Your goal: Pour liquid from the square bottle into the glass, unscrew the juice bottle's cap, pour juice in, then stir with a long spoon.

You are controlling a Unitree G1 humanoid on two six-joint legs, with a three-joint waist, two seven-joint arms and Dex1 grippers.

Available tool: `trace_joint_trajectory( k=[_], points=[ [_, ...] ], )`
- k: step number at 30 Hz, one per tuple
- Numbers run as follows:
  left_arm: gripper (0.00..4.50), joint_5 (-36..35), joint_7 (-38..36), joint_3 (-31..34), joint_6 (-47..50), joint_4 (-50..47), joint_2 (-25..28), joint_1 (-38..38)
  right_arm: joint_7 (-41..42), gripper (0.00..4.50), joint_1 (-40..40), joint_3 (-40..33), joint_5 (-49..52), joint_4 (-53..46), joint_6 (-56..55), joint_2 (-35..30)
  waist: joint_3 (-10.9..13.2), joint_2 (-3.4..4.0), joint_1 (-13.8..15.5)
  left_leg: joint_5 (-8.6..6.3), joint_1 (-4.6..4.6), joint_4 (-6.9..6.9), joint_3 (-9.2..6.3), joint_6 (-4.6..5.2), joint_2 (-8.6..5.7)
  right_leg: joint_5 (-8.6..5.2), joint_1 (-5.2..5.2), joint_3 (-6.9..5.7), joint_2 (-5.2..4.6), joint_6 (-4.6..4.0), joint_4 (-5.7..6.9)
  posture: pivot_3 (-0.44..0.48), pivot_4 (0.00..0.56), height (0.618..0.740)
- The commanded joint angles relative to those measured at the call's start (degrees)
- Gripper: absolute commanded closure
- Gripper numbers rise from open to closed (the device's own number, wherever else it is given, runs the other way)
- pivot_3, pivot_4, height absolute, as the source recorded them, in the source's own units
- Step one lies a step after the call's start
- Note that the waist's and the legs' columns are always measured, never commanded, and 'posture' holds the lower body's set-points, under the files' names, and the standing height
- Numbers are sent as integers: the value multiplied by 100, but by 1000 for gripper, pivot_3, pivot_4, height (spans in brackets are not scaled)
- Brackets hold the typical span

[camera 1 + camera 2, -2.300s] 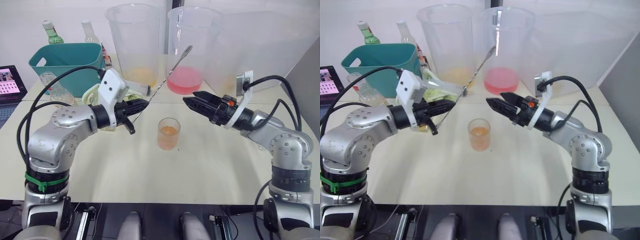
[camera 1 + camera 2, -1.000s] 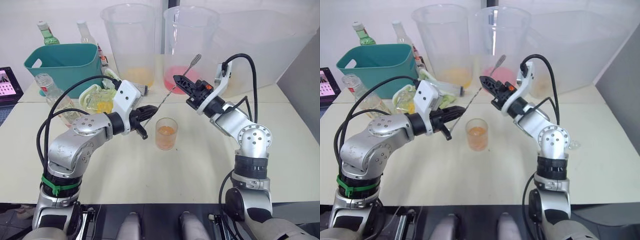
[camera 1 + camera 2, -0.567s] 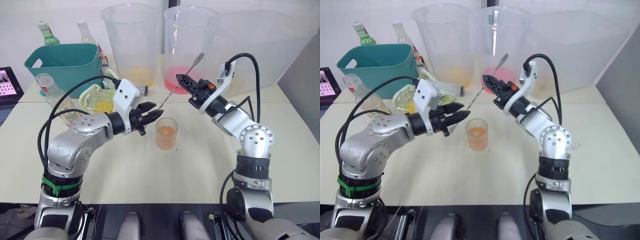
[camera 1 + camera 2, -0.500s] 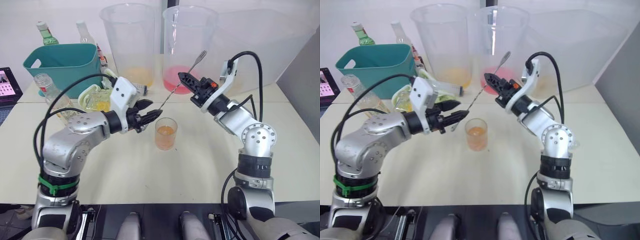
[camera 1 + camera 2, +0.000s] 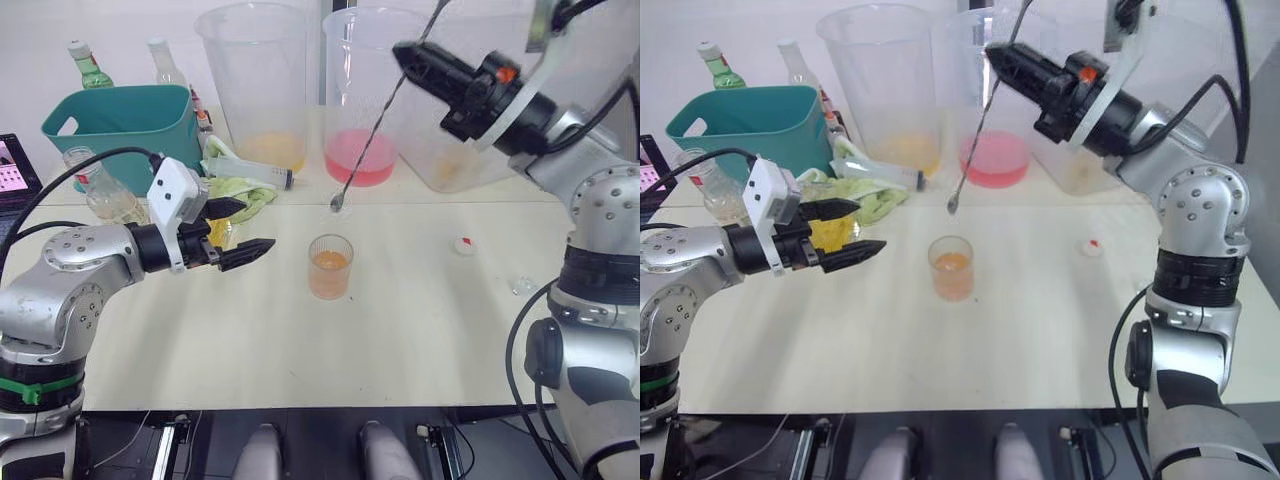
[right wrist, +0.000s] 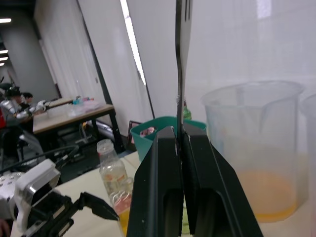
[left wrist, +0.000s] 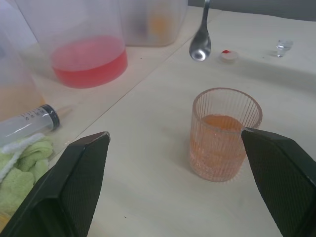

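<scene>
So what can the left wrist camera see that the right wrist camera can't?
Left wrist view alone: the glass of orange drink, the spoon's bowl hanging above it, the white cap on the table, a syringe and a green cloth.
Right wrist view alone: the right gripper shut on the spoon's handle, a teal bin, a clear bottle, and people far back in the room.
Both: the long spoon and the big bucket with orange liquid.

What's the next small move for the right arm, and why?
Probably lower the long spoon toward the glass. The right gripper has its fingers shut on the handle, and the bowl hangs in the air above and just behind the glass, not yet in the orange liquid.
</scene>
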Motion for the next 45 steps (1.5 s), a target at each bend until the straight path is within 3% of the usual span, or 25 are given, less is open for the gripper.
trace_joint_trajectory(
  k=[1, 13, 28, 37, 45],
  points=[
    [17, 5, 4, 104, -178, -26, 3, 27, 345, 4500, -97, -20, -167, -92, -50, -145, 0, 0, 7, 0, -1, 0, 0, 0, 0, 0, -1, 0, 0, 0, 0, 0, 150, 733],
    [17, -247, -198, 215, -779, -417, -452, 890, 608, 4500, 516, 305, -650, -759, 6, -141, 0, -1, 17, 0, -5, 2, -2, 0, 0, 1, -4, -1, -1, -2, 2, 0, 150, 733],
    [17, -339, -191, 269, -826, -619, -365, 1215, 837, 4500, 893, 1166, -2026, -1394, -804, 87, 0, -1, 15, 0, -2, 5, -4, 0, 0, 1, -1, -3, -1, -2, 4, 0, 150, 733],
    [17, -176, -211, 69, -858, -619, -187, 1281, 818, 4500, 1039, 1190, -2401, -1157, -1434, 633, 0, -1, 11, 1, -1, 7, -5, -2, 1, 1, -1, -3, 0, -2, 7, 0, 150, 733],
    [17, 10, -105, 21, -967, -553, -254, 1276, 765, 4500, 1141, 936, -2020, -1024, -1169, 1096, 0, -1, 12, 2, 0, 7, -5, -3, 1, 2, -1, -4, 0, -3, 12, 0, 150, 733]
  ],
)
